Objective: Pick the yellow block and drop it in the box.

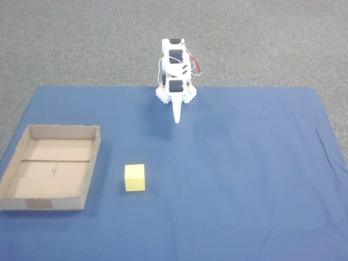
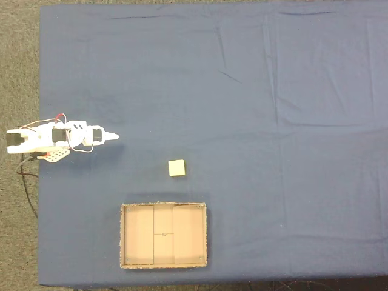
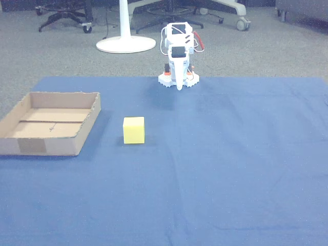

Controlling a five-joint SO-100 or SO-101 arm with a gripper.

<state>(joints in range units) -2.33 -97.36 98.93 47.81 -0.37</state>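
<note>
Well apart on blue cloth [image 1: 244, 163]: yellow block [image 1: 135, 178], box [image 1: 32, 204], fingers [image 1: 176, 117] seemingly pressed together.

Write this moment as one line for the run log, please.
arm: folded at its base | gripper: shut, holds nothing | yellow block: on blue cloth, beside box | box: empty | pick: not yet done

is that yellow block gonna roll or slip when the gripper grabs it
Rolling looks unlikely: the yellow block is a cube resting flat on the blue cloth. Its matte faces probably give the fingers decent grip. It looks like foam, so likely light and slightly squashy, and a sideways nudge could slide it.
</note>
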